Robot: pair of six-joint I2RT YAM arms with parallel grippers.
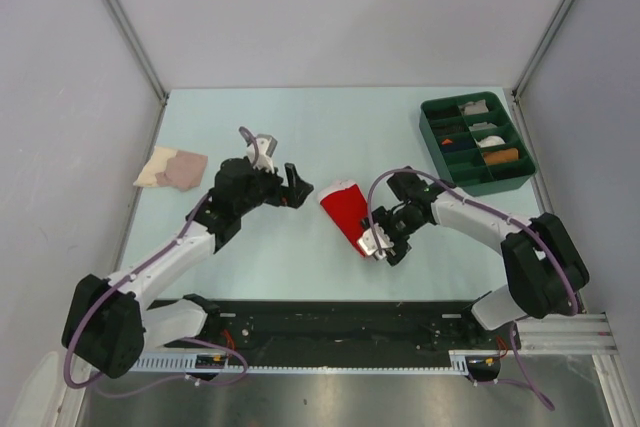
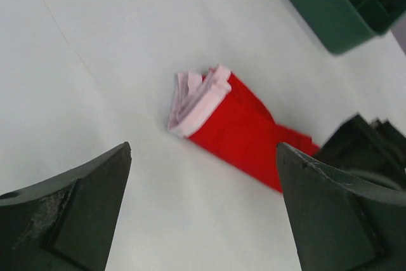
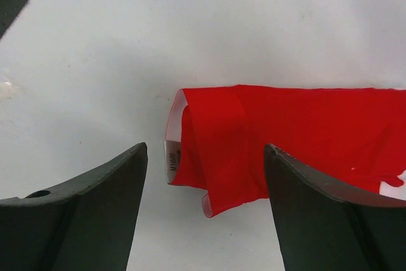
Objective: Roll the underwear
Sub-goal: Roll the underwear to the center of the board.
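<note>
The red underwear lies folded into a narrow strip on the pale table, between the two arms. Its white-trimmed end shows in the left wrist view. Its narrow end with a small label shows in the right wrist view. My left gripper is open and empty, just left of the cloth's far end, apart from it. My right gripper is open and empty, at the cloth's near end; its fingers straddle that end from above.
A beige-and-pink folded cloth lies at the table's left edge. A green compartment tray with small items stands at the back right; its corner shows in the left wrist view.
</note>
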